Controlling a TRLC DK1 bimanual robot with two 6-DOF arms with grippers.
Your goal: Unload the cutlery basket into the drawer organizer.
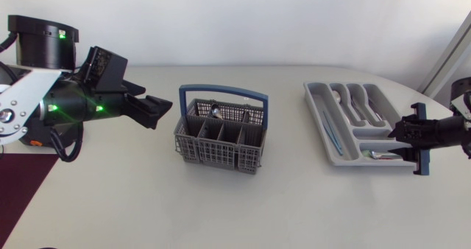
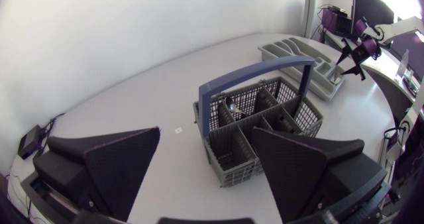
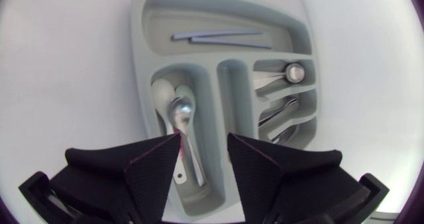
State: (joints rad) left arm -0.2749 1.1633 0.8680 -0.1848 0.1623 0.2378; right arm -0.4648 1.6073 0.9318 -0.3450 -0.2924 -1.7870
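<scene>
In the head view, my left gripper point(image 1: 156, 106) hangs above the white table point(image 1: 110, 197), just beside the cutlery basket point(image 1: 217, 150) on its left and not touching it. The grey basket stands upright near the middle with its blue handle point(image 1: 223, 91) raised, and I can make out one metal utensil point(image 1: 215, 110) in a rear compartment. The drawer organizer point(image 1: 317, 120) lies well apart to the right. My right gripper point(image 1: 401, 133) sits over its near right corner.

The left wrist view shows my left gripper point(image 2: 205, 131) with its jaws spread wide and nothing between them. The basket point(image 2: 232, 171) stands ahead of the fingers point(image 2: 119, 164), the utensil point(image 2: 228, 105) poking up inside. The organizer point(image 2: 278, 50) lies beyond it.

The right wrist view looks straight down on the organizer point(image 3: 140, 65). My right gripper point(image 3: 204, 136) is held apart, gripping nothing, above the compartment holding spoons point(image 3: 180, 114). Two thin bluish sticks point(image 3: 222, 37) lie in the long far compartment, and more metal cutlery point(image 3: 285, 75) fills the side slots.
</scene>
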